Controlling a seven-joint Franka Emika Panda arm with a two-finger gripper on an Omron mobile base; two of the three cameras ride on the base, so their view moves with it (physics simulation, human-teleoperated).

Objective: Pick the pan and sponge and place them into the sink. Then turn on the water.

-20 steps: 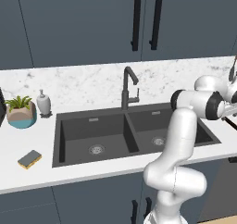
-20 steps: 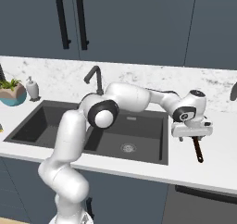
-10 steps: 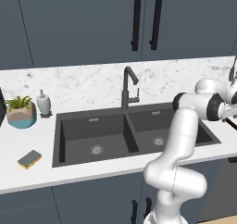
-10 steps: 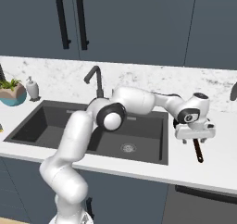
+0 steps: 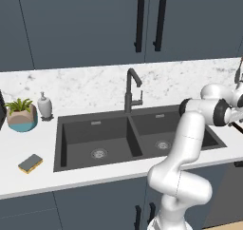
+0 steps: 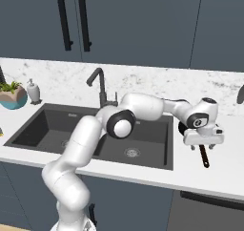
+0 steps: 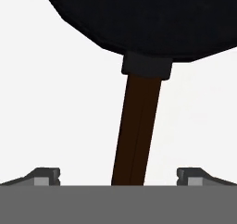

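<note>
Reaching for the frying pan (image 7: 139, 19) on the counter right of the sink (image 6: 95, 130).
Its handle (image 7: 136, 130) runs lengthwise between the spread tips of the gripper (image 7: 118, 174) (holding nothing yet).

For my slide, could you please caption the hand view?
Open hand poised over the pan, its dark handle running between the fingertips.

pan (image 7: 152, 15) black, brown handle | sponge (image 5: 30, 163) grey over yellow | sink (image 5: 76, 129) dark grey | counter (image 5: 85, 84) white marbled
</note>
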